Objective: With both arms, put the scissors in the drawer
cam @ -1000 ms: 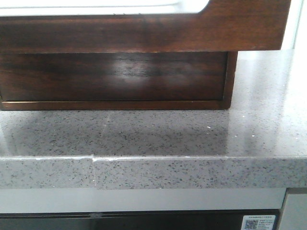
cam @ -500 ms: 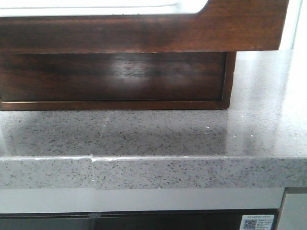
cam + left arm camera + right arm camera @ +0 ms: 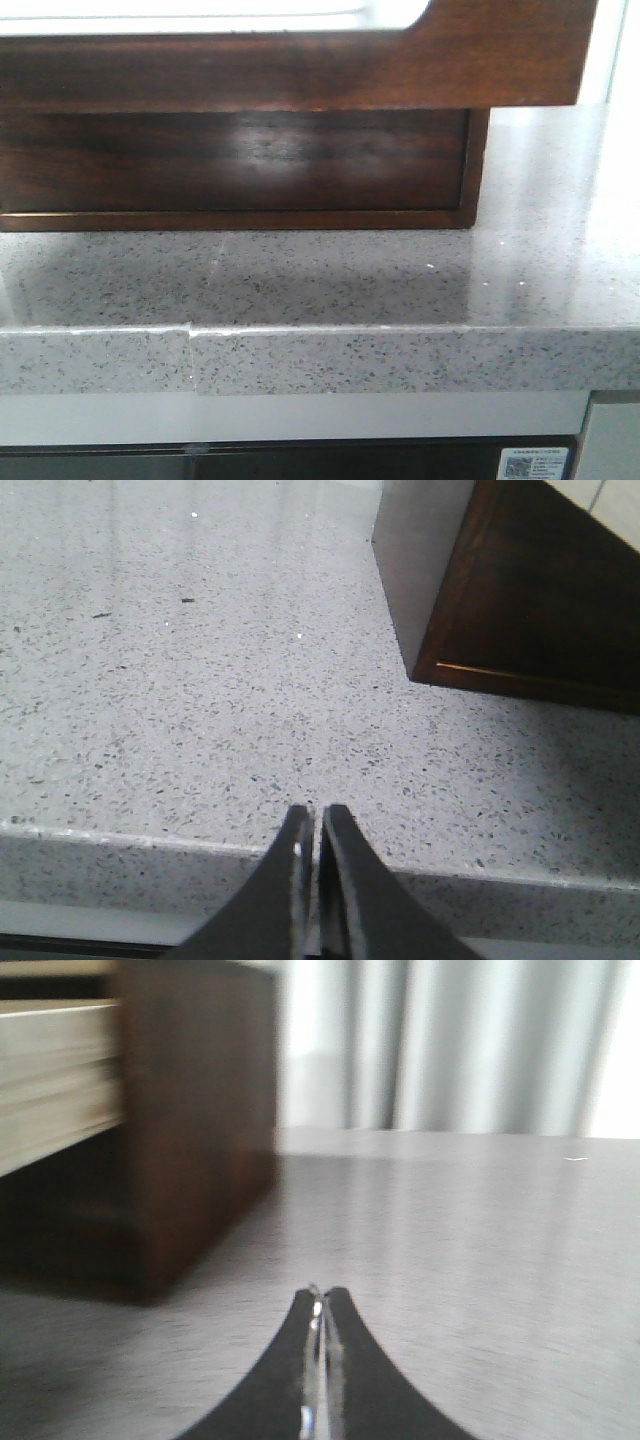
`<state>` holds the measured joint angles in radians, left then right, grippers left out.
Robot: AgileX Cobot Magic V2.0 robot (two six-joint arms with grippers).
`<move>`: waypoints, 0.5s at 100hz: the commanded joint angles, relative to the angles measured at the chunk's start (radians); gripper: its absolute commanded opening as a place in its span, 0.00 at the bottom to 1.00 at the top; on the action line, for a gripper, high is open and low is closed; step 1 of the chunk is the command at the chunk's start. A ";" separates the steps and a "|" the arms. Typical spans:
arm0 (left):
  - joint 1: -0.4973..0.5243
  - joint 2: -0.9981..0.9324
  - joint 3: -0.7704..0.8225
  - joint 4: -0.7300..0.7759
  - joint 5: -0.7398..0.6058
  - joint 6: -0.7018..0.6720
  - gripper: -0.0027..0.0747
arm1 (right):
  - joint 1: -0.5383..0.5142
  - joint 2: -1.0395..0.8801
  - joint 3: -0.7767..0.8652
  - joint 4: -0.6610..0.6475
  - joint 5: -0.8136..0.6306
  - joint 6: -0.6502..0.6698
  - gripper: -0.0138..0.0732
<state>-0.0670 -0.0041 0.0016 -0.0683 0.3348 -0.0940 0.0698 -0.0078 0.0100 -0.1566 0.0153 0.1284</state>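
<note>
**Drawer** (image 3: 300, 70): dark glossy front, finger notch in its top edge, light interior showing through the notch. It stands pulled out from the frame (image 3: 240, 160), overhanging the frame's base. The right wrist view shows its pale side (image 3: 50, 1070) projecting from the frame.

**Worktop** (image 3: 330, 280): grey speckled stone, running in front of the frame and out to its right.

**Scissors**: not visible in any view, neither in front of the frame, beside it, nor in what shows of the drawer. Location cannot be told.

**Left hand** (image 3: 312, 815): fingers pressed together, nothing between them. It hovers over the worktop's front edge, off the frame's left corner.

**Right hand** (image 3: 320, 1295): fingers together. A thin bright sliver lies along the seam and cannot be identified, as the view is blurred. It sits low over the worktop, to the right of the frame.

**Step in hand (judged)**: finding and reaching for the scissors, since the drawer is already out.

**Handling notes**:
- Get the scissors in sight before committing either hand.
- Spread the fingers before descending.
- Grip across the handles or at the pivot.
- Carry them in above the drawer front, clear of its edge.
- Keep the other hand free to steady or shut the drawer.
</note>
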 commanded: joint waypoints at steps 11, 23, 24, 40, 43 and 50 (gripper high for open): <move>0.004 -0.028 0.018 -0.003 -0.042 0.001 0.01 | -0.141 -0.019 0.029 0.037 0.101 -0.025 0.09; 0.004 -0.028 0.018 -0.003 -0.042 0.001 0.01 | -0.154 -0.019 0.029 0.185 0.127 -0.201 0.09; 0.004 -0.028 0.018 -0.003 -0.042 0.001 0.01 | -0.154 -0.019 0.029 0.187 0.127 -0.205 0.09; 0.004 -0.028 0.018 -0.003 -0.042 0.001 0.01 | -0.154 -0.019 0.029 0.189 0.302 -0.213 0.09; 0.004 -0.028 0.018 -0.003 -0.042 0.001 0.01 | -0.154 -0.019 0.027 0.187 0.315 -0.214 0.09; 0.004 -0.028 0.018 -0.003 -0.042 0.001 0.01 | -0.154 -0.019 0.027 0.187 0.311 -0.214 0.09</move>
<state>-0.0670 -0.0041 0.0016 -0.0683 0.3365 -0.0940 -0.0757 -0.0068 0.0100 0.0274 0.3321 -0.0701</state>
